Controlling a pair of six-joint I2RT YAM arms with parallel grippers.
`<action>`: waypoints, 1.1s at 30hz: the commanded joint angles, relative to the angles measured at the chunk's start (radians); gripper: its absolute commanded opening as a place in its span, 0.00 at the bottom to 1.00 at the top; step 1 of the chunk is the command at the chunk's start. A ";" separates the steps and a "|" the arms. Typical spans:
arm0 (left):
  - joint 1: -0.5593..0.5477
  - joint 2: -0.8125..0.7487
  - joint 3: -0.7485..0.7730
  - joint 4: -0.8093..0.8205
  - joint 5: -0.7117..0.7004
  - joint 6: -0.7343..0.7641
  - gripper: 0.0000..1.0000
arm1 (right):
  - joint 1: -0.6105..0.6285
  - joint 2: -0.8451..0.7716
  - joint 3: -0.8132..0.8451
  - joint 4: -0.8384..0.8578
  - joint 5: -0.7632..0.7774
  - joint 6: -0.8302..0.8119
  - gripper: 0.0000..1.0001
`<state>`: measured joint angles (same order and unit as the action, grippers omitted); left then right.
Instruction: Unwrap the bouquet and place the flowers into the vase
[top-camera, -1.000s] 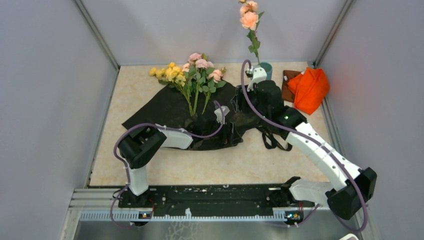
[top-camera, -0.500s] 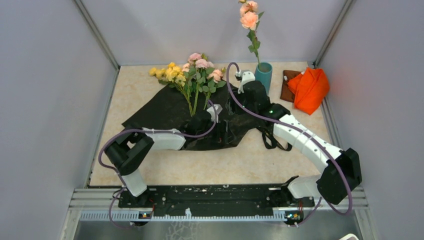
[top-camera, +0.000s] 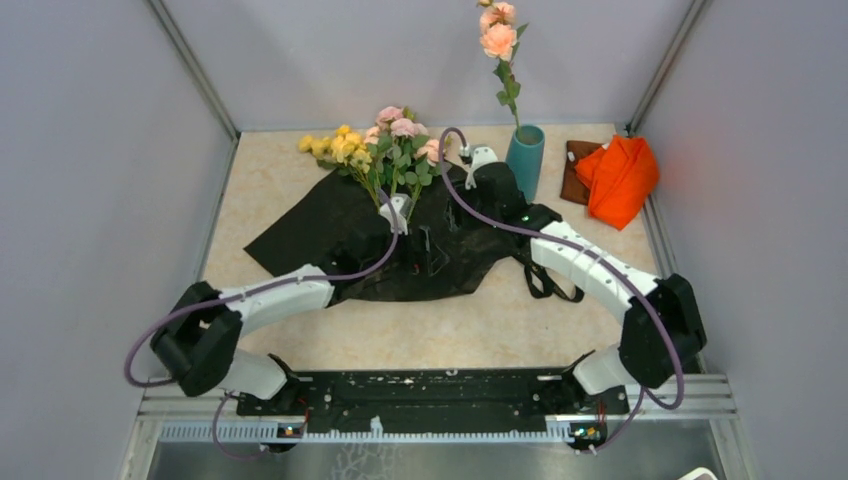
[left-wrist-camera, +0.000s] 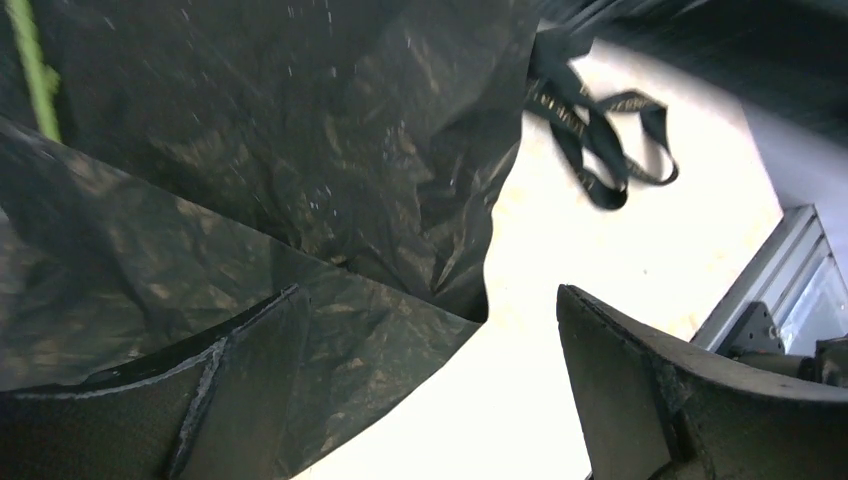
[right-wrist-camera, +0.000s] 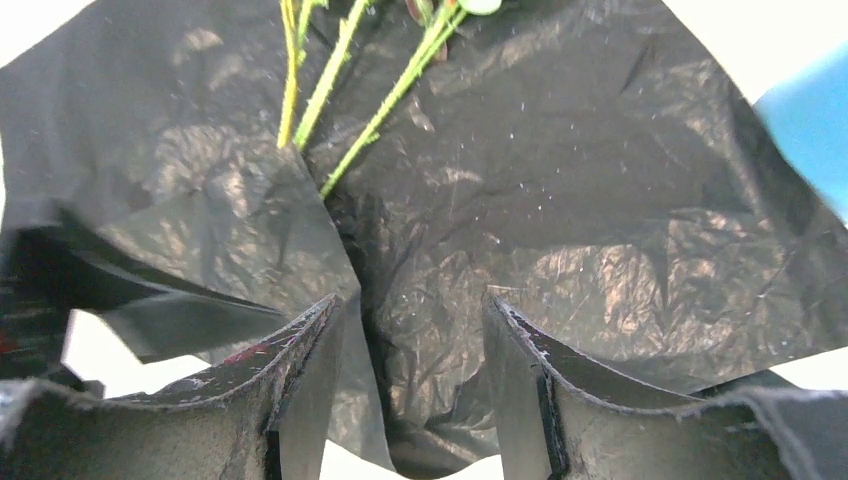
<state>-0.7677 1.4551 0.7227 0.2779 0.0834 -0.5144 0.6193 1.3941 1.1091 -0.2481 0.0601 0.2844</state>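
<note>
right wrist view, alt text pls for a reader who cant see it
The open right gripper hangs over a crumpled glossy black wrapping sheet. Thin green stems lie across the sheet's top, and the blurred teal vase shows at the right edge.

Free over bare surface (top-camera: 470, 325) along the near edge and left of the black sheet (top-camera: 300, 225). Blocked at the back by flowers (top-camera: 395, 150), vase (top-camera: 525, 155) holding a tall rose (top-camera: 498, 40), and orange cloth (top-camera: 620, 175). Crowded mid-sheet by left pincer (left-wrist-camera: 428, 292) and right pincer (right-wrist-camera: 412, 298), near each other. Cluttered by ribbon (top-camera: 548, 282) beside the sheet's right edge.
</note>
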 joint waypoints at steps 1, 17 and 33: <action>0.005 -0.120 0.071 -0.115 -0.133 0.057 0.99 | 0.002 0.072 0.021 0.098 -0.034 0.006 0.53; 0.133 -0.527 0.027 -0.448 -0.607 0.025 0.99 | 0.047 0.377 0.071 0.324 -0.287 -0.070 0.74; 0.140 -0.601 -0.005 -0.488 -0.575 0.031 0.99 | 0.085 0.568 0.177 0.383 -0.328 -0.078 0.75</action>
<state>-0.6323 0.8944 0.7208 -0.1867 -0.4789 -0.4919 0.7040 1.9400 1.2301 0.0795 -0.2333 0.2016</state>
